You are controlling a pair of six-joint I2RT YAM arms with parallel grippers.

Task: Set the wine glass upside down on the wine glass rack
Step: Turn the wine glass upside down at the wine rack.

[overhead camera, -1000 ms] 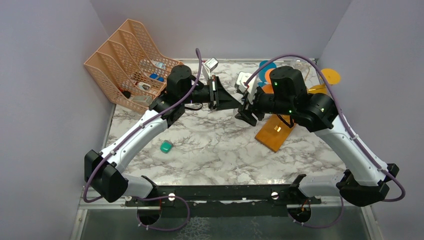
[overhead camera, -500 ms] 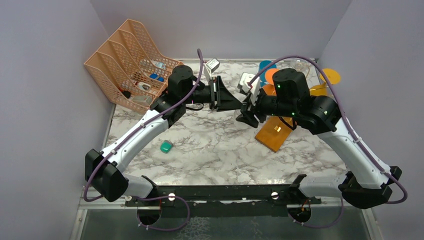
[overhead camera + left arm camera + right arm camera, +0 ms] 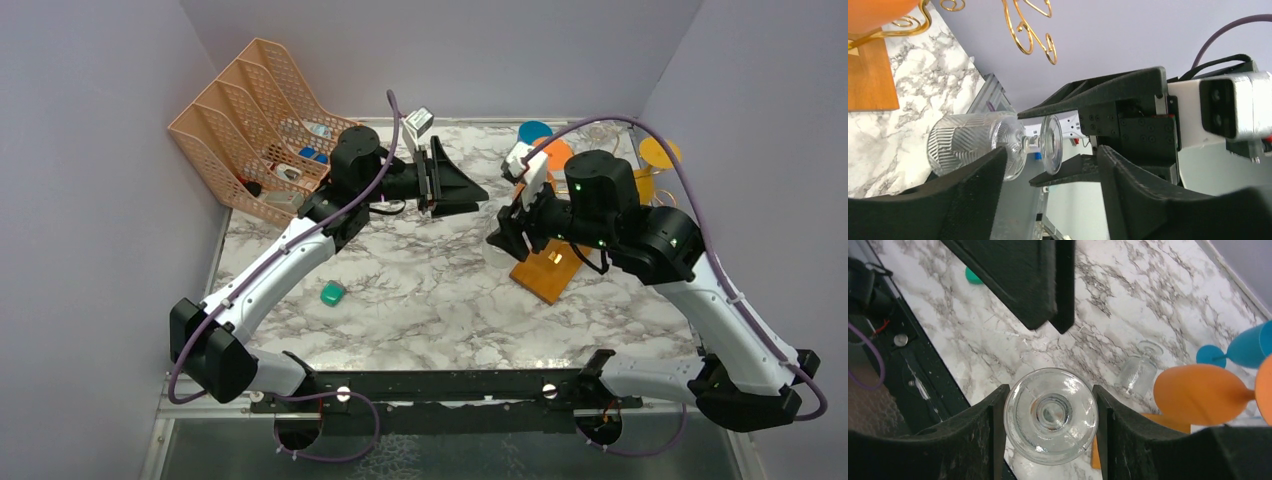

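Your right gripper (image 3: 500, 235) is clamped on the wine glass (image 3: 1050, 415). In the right wrist view, the round of the glass fills the gap between the two black fingers (image 3: 990, 430) and touches both. The left wrist view shows the foot end sitting between those fingers, with the ribbed bowl (image 3: 973, 142) sticking out past their tips. The foot faces the palm and the bowl faces the marble table (image 3: 420, 290). You're holding the glass in the air, clear of the tabletop, though how far it is tilted can't be told.

Your left gripper (image 3: 465, 188) is spread wide and holds nothing. It sits left of and slightly farther back than the right gripper, near it but not touching.

The wine glass rack (image 3: 548, 270) stands just right of your right gripper. The near-left end of its orange-brown wooden base is close beside the fingers, and its gold spiral arms (image 3: 1033, 30) are above the glass in the left wrist view. The glass is not on any arm.

A second clear glass (image 3: 1138, 372) lies on its side on the marble near the rack. A blue glass (image 3: 1248, 345) and an orange glass (image 3: 1200, 392) are by the rack. A peach mesh file organiser (image 3: 250, 120) occupies the far-left corner. A small teal object (image 3: 333, 293) lies on the near-left marble.
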